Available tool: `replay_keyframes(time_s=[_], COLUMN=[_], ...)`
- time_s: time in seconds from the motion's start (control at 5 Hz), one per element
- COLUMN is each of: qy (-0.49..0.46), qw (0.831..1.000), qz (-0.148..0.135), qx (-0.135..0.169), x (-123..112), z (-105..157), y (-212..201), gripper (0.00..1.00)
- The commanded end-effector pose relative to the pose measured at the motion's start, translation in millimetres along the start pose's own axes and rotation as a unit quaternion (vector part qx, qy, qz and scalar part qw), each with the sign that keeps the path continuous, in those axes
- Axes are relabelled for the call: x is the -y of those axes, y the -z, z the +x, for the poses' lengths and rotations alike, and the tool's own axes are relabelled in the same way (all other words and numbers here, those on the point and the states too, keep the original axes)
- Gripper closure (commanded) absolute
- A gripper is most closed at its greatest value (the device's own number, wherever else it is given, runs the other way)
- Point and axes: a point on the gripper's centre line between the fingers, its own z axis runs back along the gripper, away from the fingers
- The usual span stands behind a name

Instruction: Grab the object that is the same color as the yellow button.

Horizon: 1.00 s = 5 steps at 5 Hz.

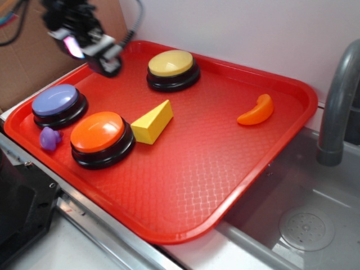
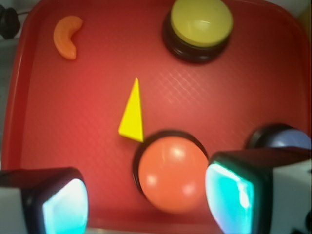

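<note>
Nearest the exterior camera, a grey sink basin [image 1: 304, 225] and a faucet [image 1: 337, 107] are seen at the right, beside a red tray [image 1: 185, 191] that fills most of the view. On the tray's near left, an orange-topped button [image 1: 100, 136] is seen, with a small purple toy [image 1: 49, 138] just beside it and a purple-topped button [image 1: 58, 104] behind that. The yellow cheese wedge [image 1: 152, 122] lies flat near the tray's middle, its broad end just beside the orange-topped button's base; whether they touch cannot be told. An orange crescent piece [image 1: 257, 110] lies well apart, toward the right rim. Farther back the yellow button [image 1: 172, 68] is set near the far rim. The pincer [image 1: 93, 48] is held above the tray's far left corner, away from the wedge. In the wrist view its fingers [image 2: 234, 192] are seen spread wide, with nothing gripped between them.
</note>
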Motion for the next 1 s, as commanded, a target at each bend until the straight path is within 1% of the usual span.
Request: replay_keyframes(time_s=[0.0, 0.2, 0.4, 0.6, 0.8], qy=[0.028, 0.026, 0.006, 0.002, -0.010], qw=[1.000, 0.999, 0.999, 0.999, 0.998], qz=[-0.011, -0.013, 0.004, -0.001, 0.010], qx=[-0.002, -0.015, -0.039, -0.053, -0.066], x=[11, 12, 8, 6, 7], z=[21, 27, 28, 28, 28], y=[37, 55, 74, 85, 94], gripper=[0.00, 0.00, 0.00, 0.00, 0.35])
